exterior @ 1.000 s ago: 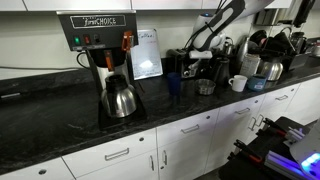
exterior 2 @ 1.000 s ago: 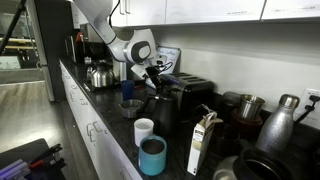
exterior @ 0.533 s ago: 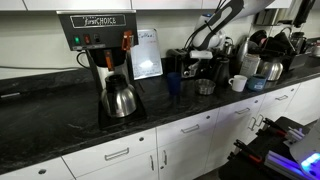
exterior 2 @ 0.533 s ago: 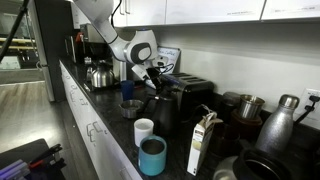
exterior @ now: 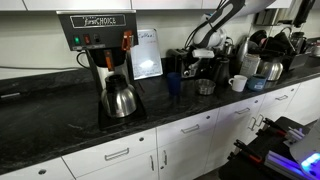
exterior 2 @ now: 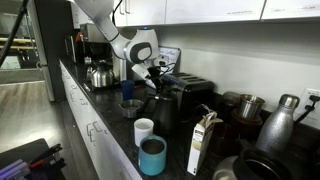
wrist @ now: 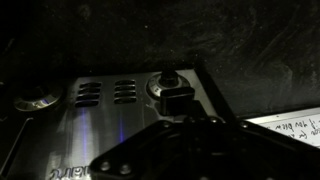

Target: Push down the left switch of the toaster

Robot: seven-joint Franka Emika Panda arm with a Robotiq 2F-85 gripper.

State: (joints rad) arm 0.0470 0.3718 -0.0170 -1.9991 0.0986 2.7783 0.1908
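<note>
Toaster is sitting on the dark stone counter against the back wall. A white sign and the black coffee brewer are standing further along the same wall. Toaster's looking low, wide and boxy: silver metal sides catching the light, dark top w/ slots, dark end face. In the wrist view its shell is showing up brushed and shiny, w/ two small groups of vent slits and a dark, blocky lever knob sticking out just beside them. A handwritten paper is peeking in at the lower corner of that view.

Gripper is hanging at the toaster's end nearest the brewer. Touching or not, can't tell. In the wrist view its dark body is filling the bottom of the frame right under the knob. It's dim there, but the gripper's shut; whether it's gripping anything can't be told.

Steel carafe is sitting at the brewer's base. White mug and teal cup are standing nearer the counter's front edge, apart from the toaster.
</note>
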